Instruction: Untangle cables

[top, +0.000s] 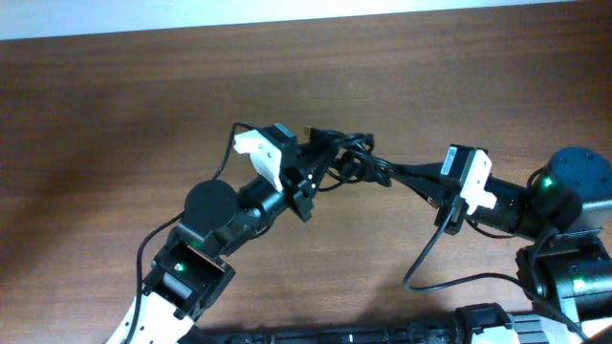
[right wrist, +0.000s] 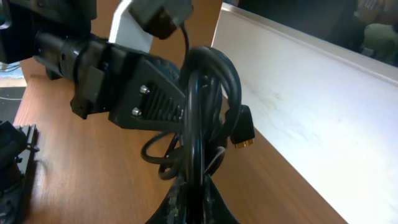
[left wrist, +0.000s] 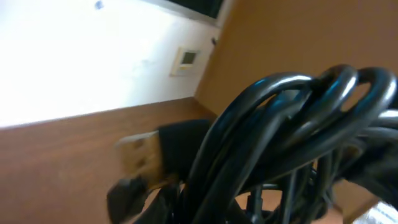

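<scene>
The bundle of black cables [top: 356, 161] hangs above the wooden table [top: 115, 115], a little past its middle, stretched between the two claws. The left gripper [top: 325, 163] is closed on the looped end. In the right wrist view its ribbed finger [right wrist: 152, 99] lies flat against the loops. The right gripper [top: 406, 176] is pinched narrow on the strands that run out the other side.

The loops crowd the left wrist view and block the lower right part of it. A flat metal plug [left wrist: 140, 155] sticks out beside them. A second plug is dark and points down. A small wall plate [left wrist: 186, 58] sits on the white wall. The right arm's own thin wire [top: 426, 256] curves down over the table, well apart from the bundle.
</scene>
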You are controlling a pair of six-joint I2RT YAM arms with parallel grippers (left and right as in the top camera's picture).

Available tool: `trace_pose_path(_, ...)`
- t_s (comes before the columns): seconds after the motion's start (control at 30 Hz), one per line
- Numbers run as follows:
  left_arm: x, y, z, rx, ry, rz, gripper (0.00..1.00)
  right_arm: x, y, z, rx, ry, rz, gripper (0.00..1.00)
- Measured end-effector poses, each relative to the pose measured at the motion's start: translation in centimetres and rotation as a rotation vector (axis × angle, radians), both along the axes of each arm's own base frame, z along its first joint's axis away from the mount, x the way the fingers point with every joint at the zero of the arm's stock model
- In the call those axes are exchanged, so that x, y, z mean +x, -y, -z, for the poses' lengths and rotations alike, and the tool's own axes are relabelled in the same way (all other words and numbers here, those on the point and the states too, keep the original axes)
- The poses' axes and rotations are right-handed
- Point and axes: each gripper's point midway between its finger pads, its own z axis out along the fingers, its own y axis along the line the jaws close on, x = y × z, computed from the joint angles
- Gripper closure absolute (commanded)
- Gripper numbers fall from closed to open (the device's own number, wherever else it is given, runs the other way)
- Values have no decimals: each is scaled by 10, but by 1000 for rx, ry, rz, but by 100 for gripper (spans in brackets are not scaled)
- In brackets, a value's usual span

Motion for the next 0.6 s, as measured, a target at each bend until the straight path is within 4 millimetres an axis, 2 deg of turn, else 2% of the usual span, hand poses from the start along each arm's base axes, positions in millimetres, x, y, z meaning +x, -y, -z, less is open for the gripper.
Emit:
trace_pose_path(0.2,14,-12,2,-130,-157,-114,100,2,0,-4,9,14,7,96)
trace_pose_path(0.3,24,-23,3,-185,-202,-202,100,16,9,-7,42,-40,110,96)
trace_pose_path(0.4,30,-32,3,-212,-219,-264,100,20,11,-18,86,-35,143,96)
trace_pose_path(0.47,34,-39,5,-210,-221,-309,100,22,21,-26,109,-23,226,96)
trace_pose_path(0.5,39,-46,9,-200,-227,-348,100,23,25,-29,124,-23,262,41)
trace_pose_path(0.53,42,-52,13,-194,-231,-382,100,25,30,-31,147,-46,306,26)
trace_pose_path(0.57,43,-55,11,-198,-225,-393,100,27,32,-30,149,-55,319,21)
trace_pose_path(0.6,41,-55,8,-187,-207,-388,100,27,32,-24,149,-89,327,21)
